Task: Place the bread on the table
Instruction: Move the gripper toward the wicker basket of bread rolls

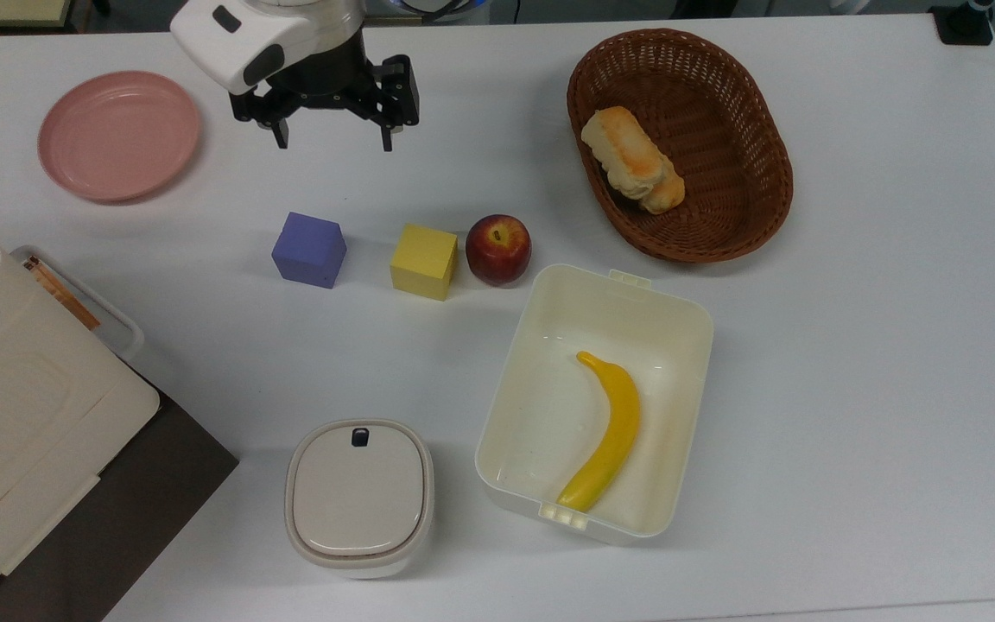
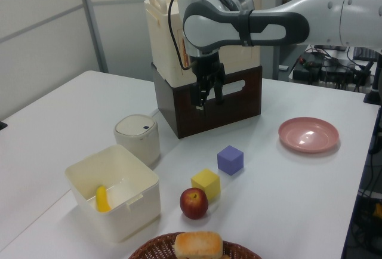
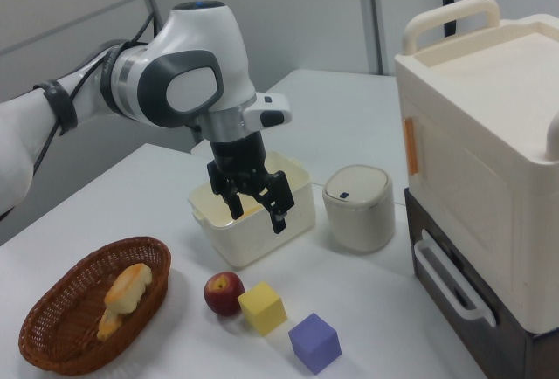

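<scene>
The bread [image 1: 621, 154], a pale-cream roll with a light orange patch, lies in a brown wicker basket [image 1: 776, 138] at the top view's upper right, resting on a second roll with a darker crust [image 1: 667, 192]. It also appears in the left view [image 2: 198, 244] and the right view [image 3: 129, 285]. My gripper [image 1: 332, 142] hangs open and empty above the white table [image 1: 860, 363], well to the top view's left of the basket, with its fingers spread wide. The gripper [image 2: 206, 100] is high over the table in the left view, and in the right view the gripper [image 3: 257, 220] hovers in front of the cream box.
A purple cube [image 1: 308, 249], a yellow cube [image 1: 424, 261] and a red apple [image 1: 498, 249] stand in a row below the gripper. A cream box [image 1: 670, 298] holds a banana [image 1: 611, 430]. Further off are a pink plate [image 1: 118, 135], a lidded canister [image 1: 359, 496] and a stacked crate [image 1: 5, 415].
</scene>
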